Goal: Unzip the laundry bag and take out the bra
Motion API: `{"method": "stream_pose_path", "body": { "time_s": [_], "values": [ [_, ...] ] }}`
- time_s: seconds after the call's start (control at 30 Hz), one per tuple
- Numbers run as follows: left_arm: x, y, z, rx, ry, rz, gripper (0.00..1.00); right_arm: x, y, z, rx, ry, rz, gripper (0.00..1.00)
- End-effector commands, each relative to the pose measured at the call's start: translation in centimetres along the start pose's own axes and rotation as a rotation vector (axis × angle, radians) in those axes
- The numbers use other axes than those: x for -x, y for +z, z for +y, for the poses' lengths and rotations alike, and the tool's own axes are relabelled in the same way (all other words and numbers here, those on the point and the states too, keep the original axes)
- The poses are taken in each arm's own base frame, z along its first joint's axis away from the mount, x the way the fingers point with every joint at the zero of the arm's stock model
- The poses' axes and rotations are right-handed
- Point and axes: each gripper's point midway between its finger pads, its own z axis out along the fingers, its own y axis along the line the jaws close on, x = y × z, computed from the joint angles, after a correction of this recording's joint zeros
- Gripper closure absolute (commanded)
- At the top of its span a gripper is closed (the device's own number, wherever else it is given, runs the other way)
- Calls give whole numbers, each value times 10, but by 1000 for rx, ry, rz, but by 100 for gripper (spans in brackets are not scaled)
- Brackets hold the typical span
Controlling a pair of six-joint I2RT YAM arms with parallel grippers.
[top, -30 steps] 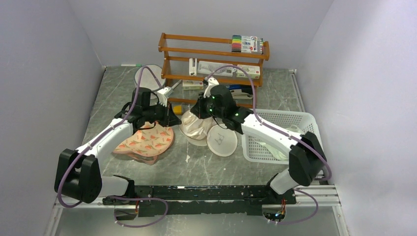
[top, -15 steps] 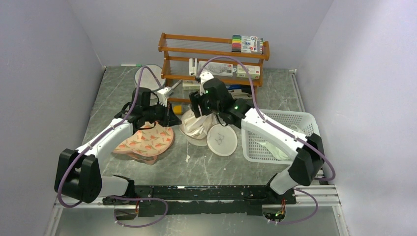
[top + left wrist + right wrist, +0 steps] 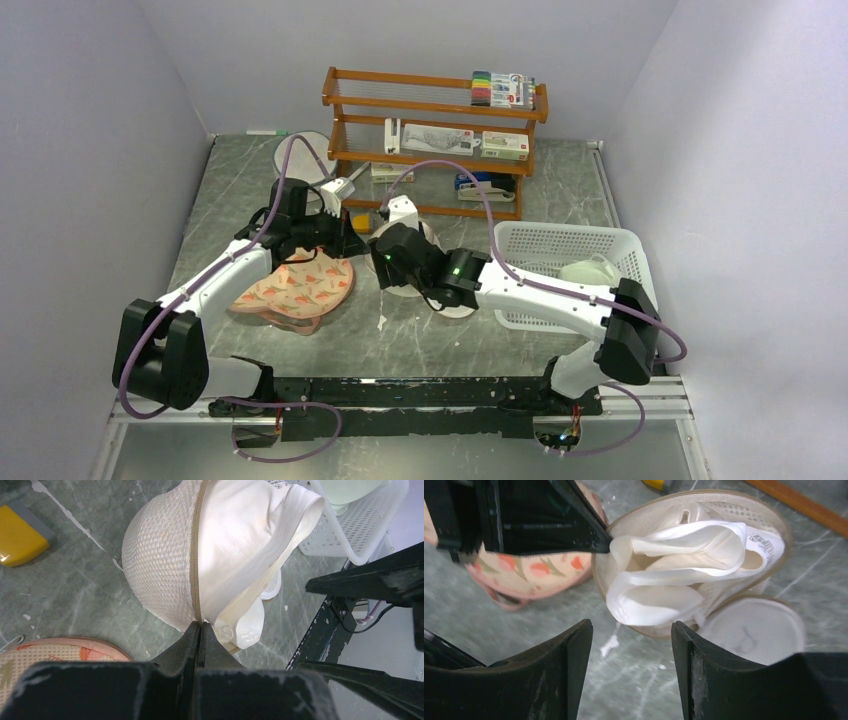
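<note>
Left wrist: mesh laundry bag agape, bra half out (L gripper tight on rim, R gripper apart).

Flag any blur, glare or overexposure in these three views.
Top external: evenly lit, sharp, soft shadows only. Left wrist: laundry bag mesh crisp; the left gripper in the foreground is dark and soft. Right wrist: smeared blur over the table and tulip-print case, bra near white-out, right gripper dark.
</note>
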Motion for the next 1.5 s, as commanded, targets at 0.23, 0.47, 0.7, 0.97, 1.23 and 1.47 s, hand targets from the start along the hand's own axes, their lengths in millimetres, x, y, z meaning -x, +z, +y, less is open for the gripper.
{"method": "stream_pose_path", "body": {
  "time_s": [0.23, 0.47, 0.7, 0.97, 1.23, 1.47],
  "values": [
    [5, -1, -7, -28, 31, -19, 93, 18, 22, -22, -160, 631, -238, 54],
    [4, 0, -7, -33, 27, -15, 93, 6, 36, -35, -212, 712, -234, 48],
    [4, 0, -6, -30, 26, -13, 93, 15, 43, -31, -140, 715, -233, 43],
    [3, 0, -6, -31, 24, -12, 93, -1, 56, -35, -173, 735, -189, 47],
    [4, 0, -7, -31, 26, -13, 93, -11, 62, -33, -164, 721, -169, 65],
    [4, 0, -7, -33, 27, -15, 93, 7, 47, -33, -135, 649, -185, 99]
  ]
}}
